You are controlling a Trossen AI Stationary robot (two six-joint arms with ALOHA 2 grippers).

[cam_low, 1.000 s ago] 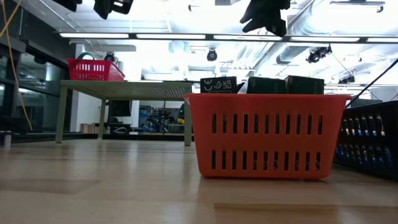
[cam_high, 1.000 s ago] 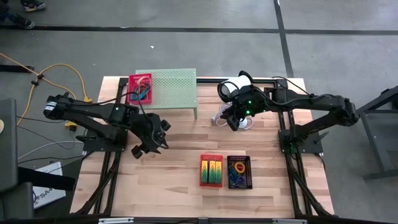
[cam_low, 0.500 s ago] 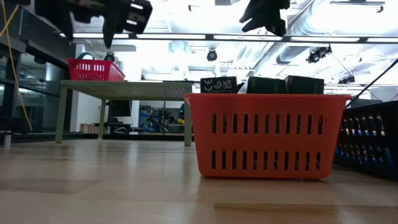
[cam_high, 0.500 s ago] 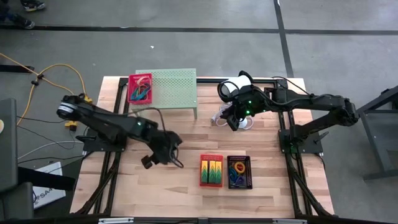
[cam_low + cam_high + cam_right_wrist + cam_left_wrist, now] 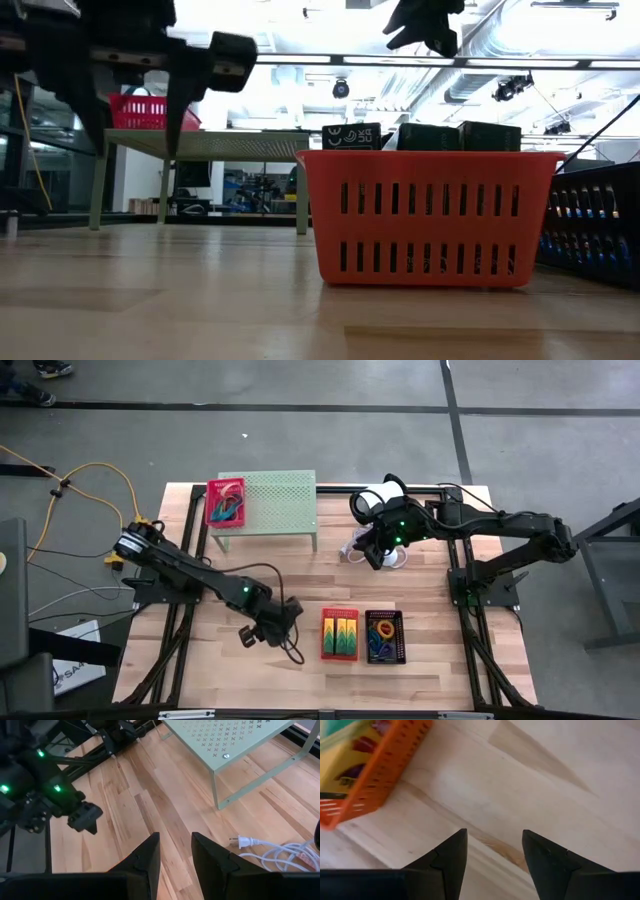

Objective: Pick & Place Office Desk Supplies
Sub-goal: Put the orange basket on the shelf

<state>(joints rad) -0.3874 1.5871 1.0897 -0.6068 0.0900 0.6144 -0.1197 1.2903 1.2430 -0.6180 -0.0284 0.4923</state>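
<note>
Hanging released over bare plank, the left claw [image 5: 283, 622] sits at nine o'clock of the orange slotted plastic basket [image 5: 340, 633], its fingers spread and empty. That basket holds flat green packs [image 5: 346, 632]; only their top edges show in the low view. At three o'clock of it stands a black mesh basket [image 5: 385, 637] of tangled coloured loops [image 5: 381, 630], cut off in the low view. A red basket [image 5: 224, 501] rests on the perforated pale-green stand [image 5: 275, 501] at the worktop [image 5: 300, 575] rear. The right claw [image 5: 372, 556] hovers empty, fingers part-way apart.
</note>
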